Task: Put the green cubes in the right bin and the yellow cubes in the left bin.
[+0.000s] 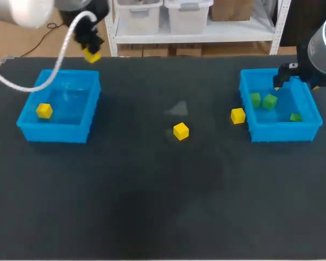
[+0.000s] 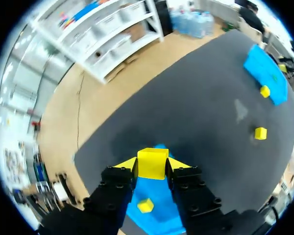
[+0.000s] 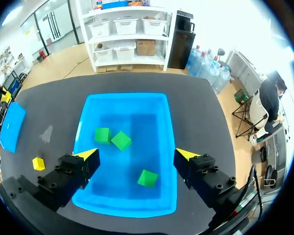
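My left gripper [image 1: 90,50] hangs above the far edge of the left blue bin [image 1: 57,132], shut on a yellow cube [image 1: 92,55]. In the left wrist view that cube [image 2: 152,163] sits between both yellow tips, with the bin [image 2: 161,193] and another yellow cube [image 2: 145,205] below. That cube [image 1: 44,111] lies in the left bin. Two yellow cubes lie on the mat, one mid-table [image 1: 180,131] and one beside the right bin [image 1: 238,116]. My right gripper [image 3: 138,155] is open above the right bin [image 1: 285,132], which holds three green cubes [image 3: 102,134] [image 3: 121,140] [image 3: 147,178].
The table is a dark mat [image 1: 152,206], with a faint pale mark [image 1: 178,109] near its middle. The two bins stand at the opposite sides, and wide open mat lies between them and toward the near edge.
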`<state>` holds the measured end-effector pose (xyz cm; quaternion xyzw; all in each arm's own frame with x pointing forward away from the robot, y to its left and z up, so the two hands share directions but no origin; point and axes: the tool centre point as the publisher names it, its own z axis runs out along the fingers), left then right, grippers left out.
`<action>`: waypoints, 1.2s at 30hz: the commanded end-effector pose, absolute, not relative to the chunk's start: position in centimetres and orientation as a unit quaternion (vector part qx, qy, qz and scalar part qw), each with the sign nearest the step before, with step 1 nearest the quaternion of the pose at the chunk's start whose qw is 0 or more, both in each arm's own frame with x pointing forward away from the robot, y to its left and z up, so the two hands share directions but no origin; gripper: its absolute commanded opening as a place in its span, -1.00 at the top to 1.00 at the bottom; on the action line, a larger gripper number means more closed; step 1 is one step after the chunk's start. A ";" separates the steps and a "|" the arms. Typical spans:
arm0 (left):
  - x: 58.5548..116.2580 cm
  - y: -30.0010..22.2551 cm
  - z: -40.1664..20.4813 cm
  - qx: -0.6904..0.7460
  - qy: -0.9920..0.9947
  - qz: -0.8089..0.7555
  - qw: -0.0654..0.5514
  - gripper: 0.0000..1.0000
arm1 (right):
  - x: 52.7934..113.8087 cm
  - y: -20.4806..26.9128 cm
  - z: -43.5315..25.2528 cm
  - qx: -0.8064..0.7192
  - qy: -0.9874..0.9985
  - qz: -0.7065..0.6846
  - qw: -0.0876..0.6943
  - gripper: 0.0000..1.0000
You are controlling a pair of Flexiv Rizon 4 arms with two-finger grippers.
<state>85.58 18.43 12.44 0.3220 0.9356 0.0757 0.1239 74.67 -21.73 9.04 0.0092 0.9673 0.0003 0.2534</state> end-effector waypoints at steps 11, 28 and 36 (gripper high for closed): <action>76.5 25.0 8.1 0.246 0.959 0.079 0.118 -1.00 | 74.4 -21.7 9.0 0.011 0.966 -0.001 0.258 -1.00; 76.0 5.8 11.1 0.469 0.870 -0.049 0.145 -1.00 | 74.4 -21.7 9.0 0.011 0.966 -0.001 0.258 -1.00; 72.8 -1.8 11.4 0.546 0.825 -0.081 0.125 -1.00 | 74.4 -21.7 9.0 0.011 0.966 -0.001 0.258 -1.00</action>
